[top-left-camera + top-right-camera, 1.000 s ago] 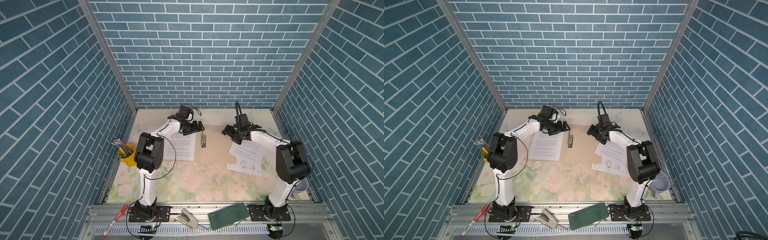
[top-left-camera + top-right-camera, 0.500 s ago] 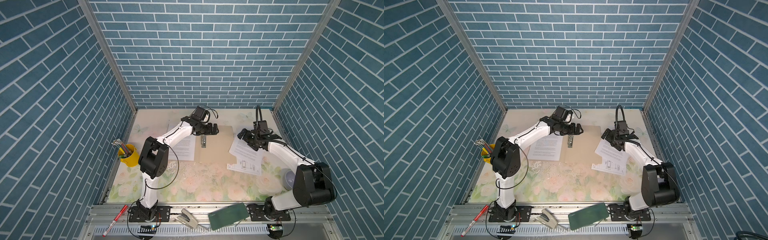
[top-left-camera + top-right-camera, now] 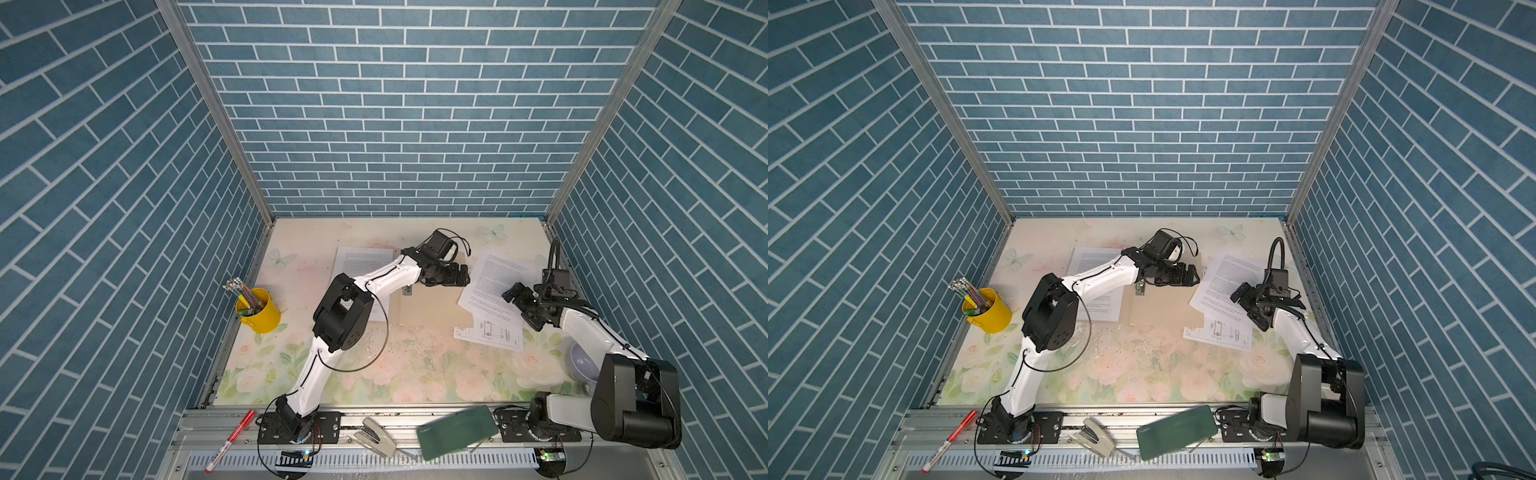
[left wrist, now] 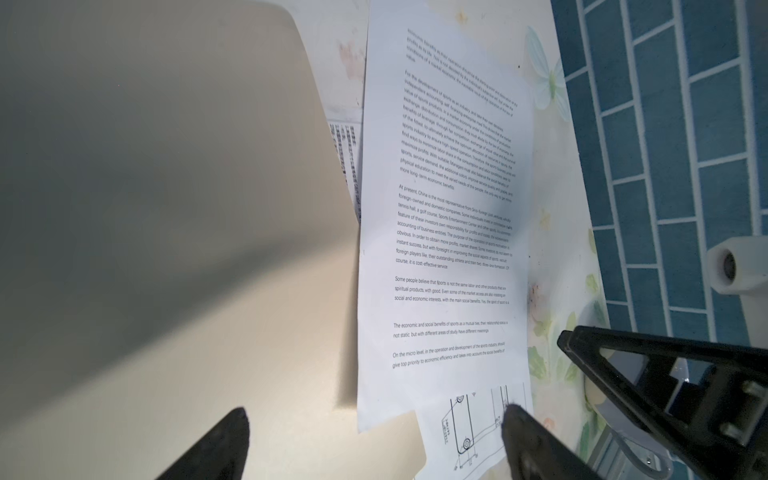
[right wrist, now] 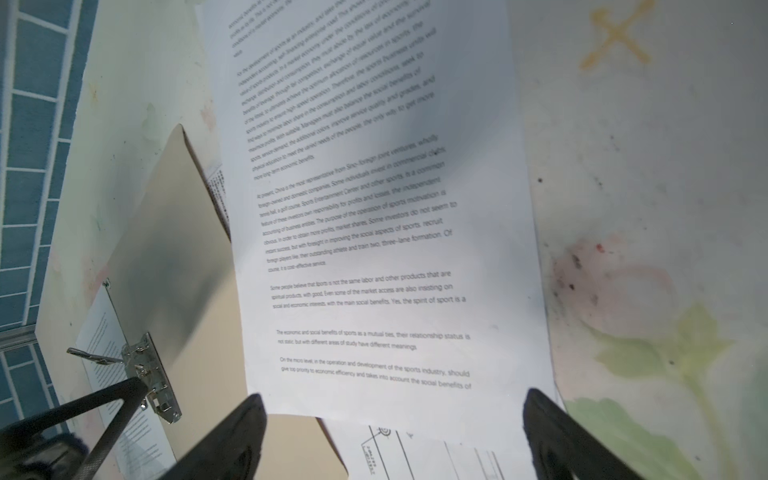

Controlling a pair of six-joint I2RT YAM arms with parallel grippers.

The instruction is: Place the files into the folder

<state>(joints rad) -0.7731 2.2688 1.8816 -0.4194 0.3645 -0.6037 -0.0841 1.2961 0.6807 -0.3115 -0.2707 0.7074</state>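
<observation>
The tan folder point(image 3: 432, 307) point(image 3: 1163, 307) lies open mid-table, its metal clip point(image 3: 407, 291) point(image 5: 153, 374) at the spine. One text file point(image 3: 359, 262) lies left of the clip. A second text file point(image 3: 494, 282) point(image 4: 449, 208) point(image 5: 374, 208) overlaps the folder's right edge and covers part of the drawing file point(image 3: 490, 332) point(image 5: 415, 453). My left gripper point(image 3: 463, 276) point(image 4: 376, 415) hangs open over the folder's right edge, holding nothing. My right gripper point(image 3: 521, 309) point(image 5: 397, 399) stands open above the near end of the second text file, empty.
A yellow pencil cup point(image 3: 257, 311) stands by the left wall. A grey bowl point(image 3: 584, 365) sits under my right arm. On the front rail lie a red marker point(image 3: 230, 440), a stapler point(image 3: 376, 436) and a dark green case point(image 3: 457, 430).
Both arms swung right. My left gripper went from near the clip across the folder to its right edge. My right gripper drew back toward the right wall over the two sheets.
</observation>
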